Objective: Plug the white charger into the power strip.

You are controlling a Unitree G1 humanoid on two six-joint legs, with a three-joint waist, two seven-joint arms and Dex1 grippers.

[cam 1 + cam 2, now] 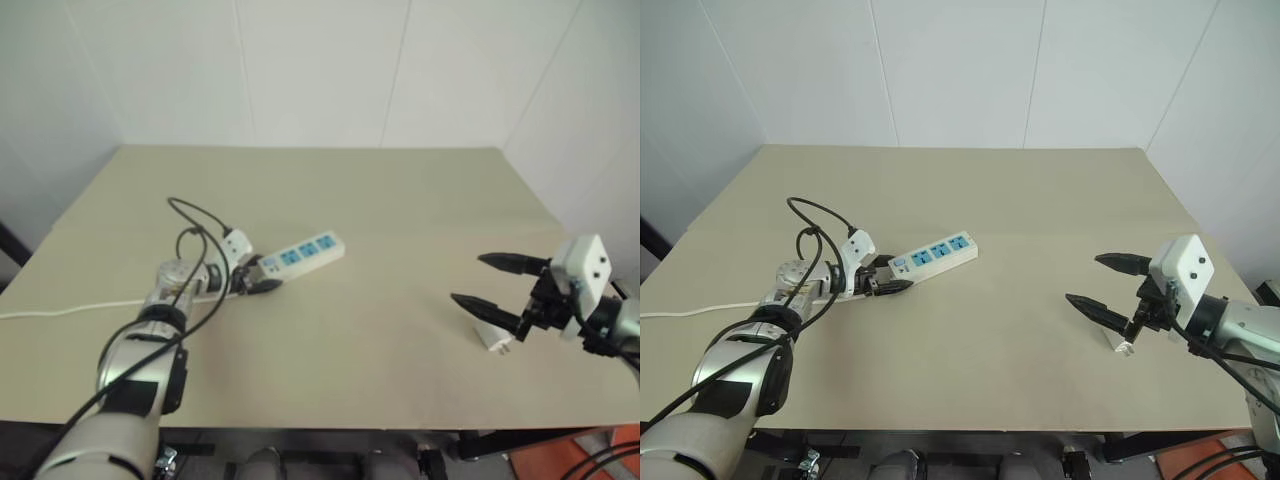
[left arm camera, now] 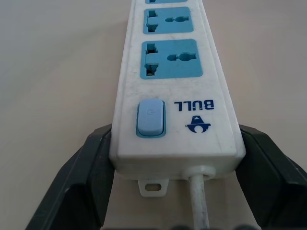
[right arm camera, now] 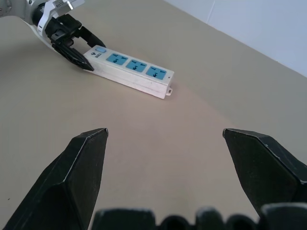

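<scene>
1. The table [image 1: 400, 200] is the largest thing, a wide beige top. Both my pincers are over it, my left one toward its left part and my right one near its right edge.

2. The power strip [image 1: 932, 257] lies flat on the table, a long white bar with three blue socket panels. Its switch end is between the fingers of my left pincer, and the rest of the bar goes away from that pincer, toward the middle of the table. From my right pincer it is well apart, far across the table to the left.

3. My left pincer [image 1: 883, 284] is closed on the switch end of the power strip. In the left wrist view one black finger [image 2: 91, 167] presses each long side of the bar, with the blue switch [image 2: 150, 118] just in front of them.

4. My right pincer [image 1: 493, 285] is wide open and holds nothing. Its two black fingers are spread far from each other and point to the left, above the table.

5. The thin white cord [image 1: 60, 310] comes out of the switch end, passes under my left pincer and runs to the left edge of the table.

6. The white charger [image 1: 491, 339] is the smallest. It lies on the table just below the lower finger of my right pincer, and the fingers are not around it.
</scene>
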